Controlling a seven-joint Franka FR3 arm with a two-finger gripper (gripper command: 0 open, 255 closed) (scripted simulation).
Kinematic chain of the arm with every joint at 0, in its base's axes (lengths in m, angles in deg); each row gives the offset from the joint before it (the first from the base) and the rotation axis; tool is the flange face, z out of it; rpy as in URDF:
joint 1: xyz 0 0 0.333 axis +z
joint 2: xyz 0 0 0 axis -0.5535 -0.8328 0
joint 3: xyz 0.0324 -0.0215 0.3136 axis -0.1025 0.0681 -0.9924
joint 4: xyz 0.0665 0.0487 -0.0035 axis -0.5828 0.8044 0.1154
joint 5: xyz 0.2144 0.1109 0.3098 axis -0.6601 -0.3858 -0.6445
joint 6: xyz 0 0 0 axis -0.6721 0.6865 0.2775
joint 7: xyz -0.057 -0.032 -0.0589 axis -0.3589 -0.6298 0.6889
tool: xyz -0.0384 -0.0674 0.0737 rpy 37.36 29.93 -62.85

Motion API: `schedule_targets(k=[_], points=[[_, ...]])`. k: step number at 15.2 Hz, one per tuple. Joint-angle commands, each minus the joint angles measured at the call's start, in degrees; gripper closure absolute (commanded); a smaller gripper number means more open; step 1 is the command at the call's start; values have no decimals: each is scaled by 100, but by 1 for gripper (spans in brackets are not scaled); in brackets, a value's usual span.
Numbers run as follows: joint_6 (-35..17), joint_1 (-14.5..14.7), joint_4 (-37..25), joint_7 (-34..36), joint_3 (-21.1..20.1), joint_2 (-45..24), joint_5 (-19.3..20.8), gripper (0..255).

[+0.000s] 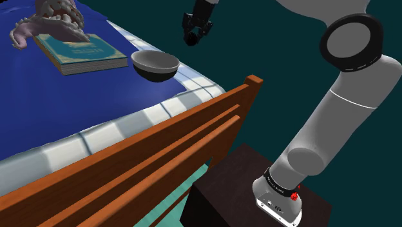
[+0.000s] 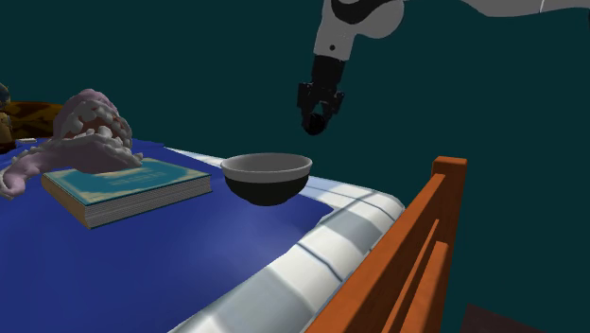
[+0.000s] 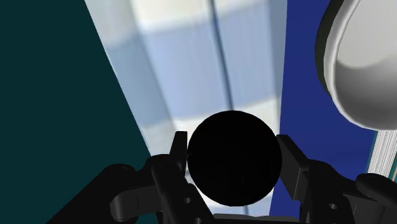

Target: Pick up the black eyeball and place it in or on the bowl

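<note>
While the gripper (image 1: 194,33) hangs in the air at upper centre of the shoulder view, the layout reads as follows.

- Bed (image 1: 71,116), blue cover with a pale quilted edge: takes the left half of the frame.
- Wooden footboard (image 1: 193,138): runs diagonally from lower left to centre right.
- Arm (image 1: 335,109): rises from the stand (image 1: 258,200) at lower right and reaches up and left.
- Book (image 1: 80,53): upper left, flat on the cover.
- Bowl (image 1: 155,66): upright on the cover near the bed's edge, just right of the book, dark outside and pale inside.
- Gripper: above and right of the bowl, apart from it, roughly over the bed's edge.
- Black eyeball (image 3: 233,158): round, so no long axis to mind. It sits between the two fingers (image 3: 167,177), which clasp it from both sides, partway closed.

Judgement: grasp done, carry in hand. The bowl lies down and to the left of the ball in the shoulder view, so the coming move wants a shift that way before any release.
</note>
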Motion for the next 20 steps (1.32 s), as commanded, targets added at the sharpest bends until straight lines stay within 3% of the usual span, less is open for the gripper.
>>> schedule_targets(k=[1,6,13,20], points=[[193,1,-260,18,-1,-67,5,255],[625,-2,-845,48,0,-220,10,255],[539,531,-751,997,-424,-153,242,255],[592,1089,-1081,1959,-840,-411,524,255]])
